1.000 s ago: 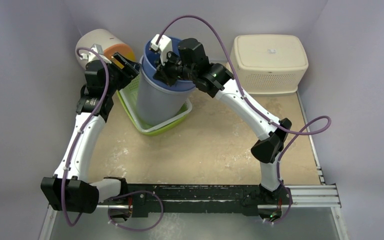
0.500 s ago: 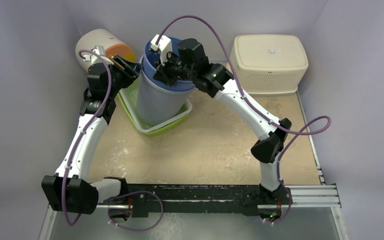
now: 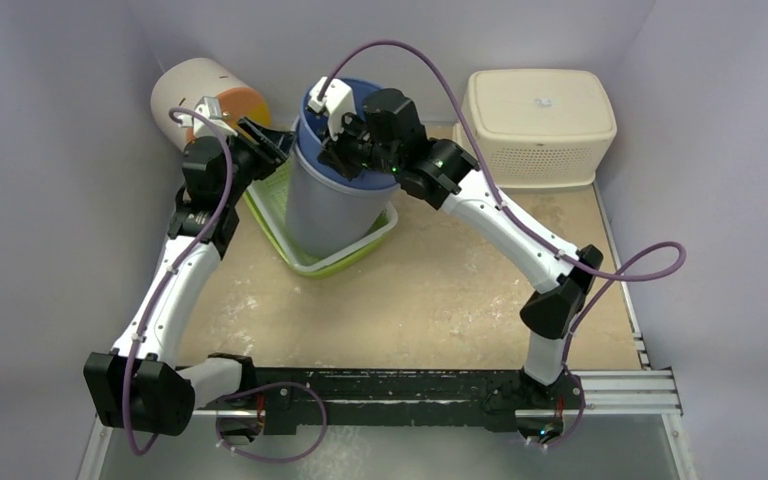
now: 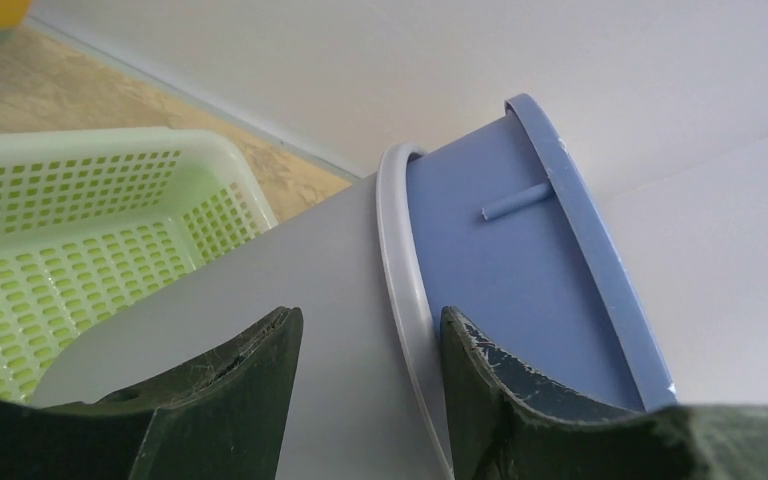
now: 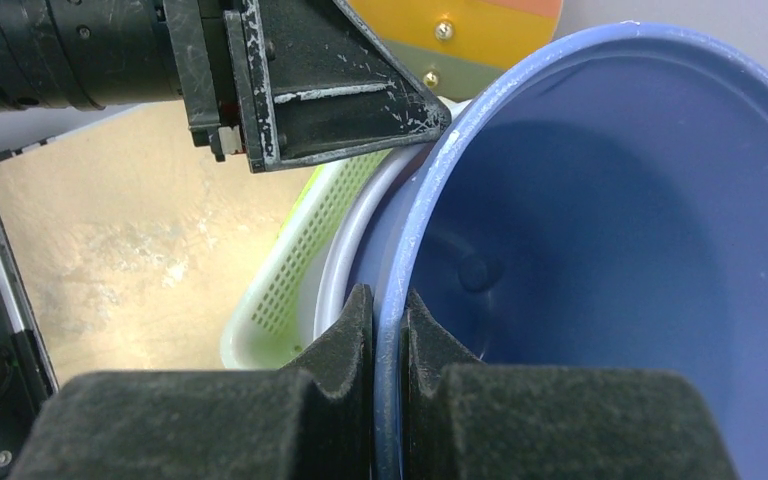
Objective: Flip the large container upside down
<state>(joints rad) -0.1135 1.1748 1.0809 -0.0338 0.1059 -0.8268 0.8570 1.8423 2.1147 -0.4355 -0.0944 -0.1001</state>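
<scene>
The large container (image 3: 335, 205) is a grey bin with a blue inner bucket (image 3: 360, 95). It stands tilted, open end up, in a green basket (image 3: 360, 250). My right gripper (image 3: 343, 152) is shut on the blue rim (image 5: 430, 200), one finger inside and one outside, as the right wrist view shows (image 5: 388, 295). My left gripper (image 3: 270, 140) is open at the container's left side. In the left wrist view (image 4: 370, 315) its jaws straddle the grey rim (image 4: 400, 260) with the grey wall (image 4: 330, 260) between them.
A white cylinder with an orange and yellow face (image 3: 205, 95) lies at the back left, close behind my left gripper. A cream lidded box (image 3: 540, 120) stands at the back right. Walls close in the left, back and right sides.
The container and the basket have shifted a little to the right with my right gripper. My left gripper has moved a little to the right with the container's rim.
</scene>
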